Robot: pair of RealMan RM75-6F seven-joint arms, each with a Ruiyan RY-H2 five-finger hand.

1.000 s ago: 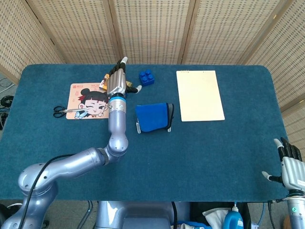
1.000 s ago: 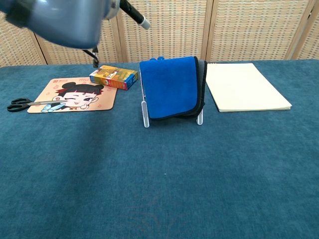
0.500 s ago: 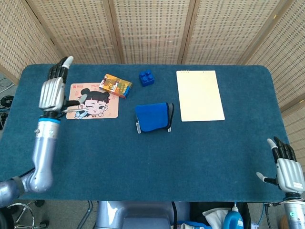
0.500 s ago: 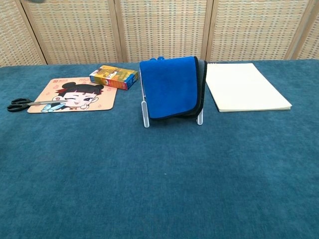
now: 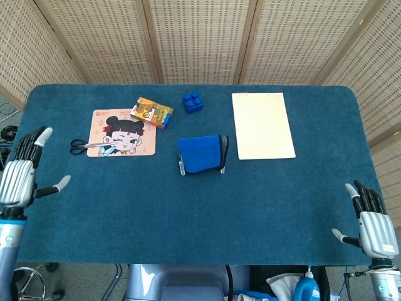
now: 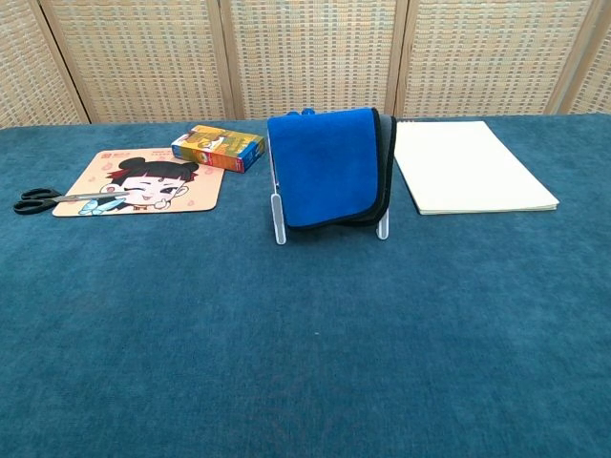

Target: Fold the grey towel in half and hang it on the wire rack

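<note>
The folded towel [image 5: 200, 153] [image 6: 329, 167] hangs over the wire rack [image 5: 182, 168] [image 6: 280, 219] near the table's middle; its outer face is blue with a dark grey edge showing on the right side. My left hand [image 5: 22, 177] hovers at the table's left edge, fingers spread, holding nothing. My right hand [image 5: 371, 222] is at the front right corner, fingers spread and empty. Neither hand shows in the chest view.
A cartoon-face mat [image 5: 124, 132] [image 6: 143, 181] lies at the left with scissors [image 5: 84, 145] [image 6: 52, 199] across its edge. A colourful small box [image 5: 152, 112] [image 6: 218, 148] and a blue brick [image 5: 192, 101] sit behind the rack. A cream notepad [image 5: 262, 125] [image 6: 470, 178] lies to the right.
My left arm has swung from above the small box back to the table's left edge, leaving the chest view. My right hand has shifted slightly at the front right corner.
</note>
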